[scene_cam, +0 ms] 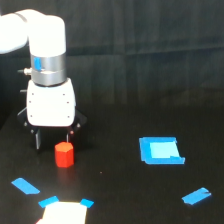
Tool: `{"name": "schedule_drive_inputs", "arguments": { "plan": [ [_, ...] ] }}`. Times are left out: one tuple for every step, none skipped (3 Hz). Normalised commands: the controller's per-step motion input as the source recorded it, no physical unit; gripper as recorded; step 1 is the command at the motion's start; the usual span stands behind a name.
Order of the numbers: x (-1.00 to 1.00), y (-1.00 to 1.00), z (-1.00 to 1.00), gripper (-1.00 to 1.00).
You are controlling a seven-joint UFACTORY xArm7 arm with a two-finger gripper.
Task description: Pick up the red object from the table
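- The red hexagonal block [64, 154] stands upright on the black table [115, 195], toward the exterior view's left and near the front of the scene.
- The gripper [52, 140] hangs just above and a little behind the block, its white housing carried by the xArm's silver wrist ring and white arm [45, 37].
- Two dark fingers [36, 139] reach down from the housing: one shows clearly to the exterior view's left of the block, the other is a thin dark sliver right above the block's top.
- The fingers stand apart, wider than the block, so the pincer looks spread; nothing is pinched between them.
- From this angle I cannot tell whether the block sits between the fingers or just in front of them; its top edge overlaps the one finger's tip.
- The fingertips are dark against the dark table, so whether they touch the surface is hard to make out.
- A blue square piece [161, 150] lies flat well off to the exterior view's right of the block.
- Blue tape strips lie scattered: one [25, 186] at the front left, one [196, 196] at the front right.
- A bright white patch [64, 214] with blue tape at its corners is cut off by the bottom edge; what it is I cannot say.
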Motion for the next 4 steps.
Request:
{"name": "schedule_drive_inputs", "arguments": {
  "plan": [
    [0.27, -0.65, 0.23, 0.79],
    [0.45, -1.0, -0.52, 0.9],
    [0.22, 0.12, -0.37, -1.0],
    [0.14, 0.38, -0.27, -0.94]
  ]
}}
